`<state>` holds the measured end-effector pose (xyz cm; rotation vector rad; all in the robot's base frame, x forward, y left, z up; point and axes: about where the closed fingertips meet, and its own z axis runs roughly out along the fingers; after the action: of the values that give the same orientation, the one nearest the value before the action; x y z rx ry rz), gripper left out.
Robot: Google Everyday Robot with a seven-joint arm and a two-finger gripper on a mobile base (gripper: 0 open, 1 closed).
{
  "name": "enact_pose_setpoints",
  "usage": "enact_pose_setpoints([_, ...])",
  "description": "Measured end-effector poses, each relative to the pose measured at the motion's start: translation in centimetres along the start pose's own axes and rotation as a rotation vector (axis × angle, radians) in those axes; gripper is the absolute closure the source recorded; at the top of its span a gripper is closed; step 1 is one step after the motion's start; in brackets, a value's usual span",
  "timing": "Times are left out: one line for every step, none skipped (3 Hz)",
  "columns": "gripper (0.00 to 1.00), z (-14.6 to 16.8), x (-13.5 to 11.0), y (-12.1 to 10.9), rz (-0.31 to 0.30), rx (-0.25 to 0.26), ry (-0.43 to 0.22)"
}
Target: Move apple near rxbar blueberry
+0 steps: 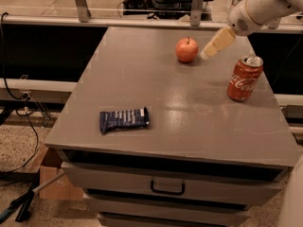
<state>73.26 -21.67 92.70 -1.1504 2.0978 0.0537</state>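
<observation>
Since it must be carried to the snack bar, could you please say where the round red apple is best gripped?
Across the widest middle of the round red-orange apple, from above: it sits upright, stem up, on the grey tabletop. The pale claw hangs just beside it, toward the red soda can, so a short shift probably suffices.

The gripper (209, 53) hovers just beside the apple (187, 50), well apart from the rxbar blueberry (124, 119).

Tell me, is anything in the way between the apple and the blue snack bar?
No. Only tabletop lies between the apple and the rxbar blueberry. The Coca-Cola can stands off to the side, and the gripper hovers close beside the apple.
</observation>
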Motion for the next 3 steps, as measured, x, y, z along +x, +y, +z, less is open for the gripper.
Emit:
enact_pose_setpoints([0.0, 3.2, 1.2, 1.5, 0.052, -0.076, 0.022])
enact_pose_setpoints([0.0, 6.0, 1.3, 3.0, 0.065, -0.169, 0.006])
enact_pose_setpoints([0.0, 8.1, -0.2, 4.1, 0.054, -0.229, -0.048])
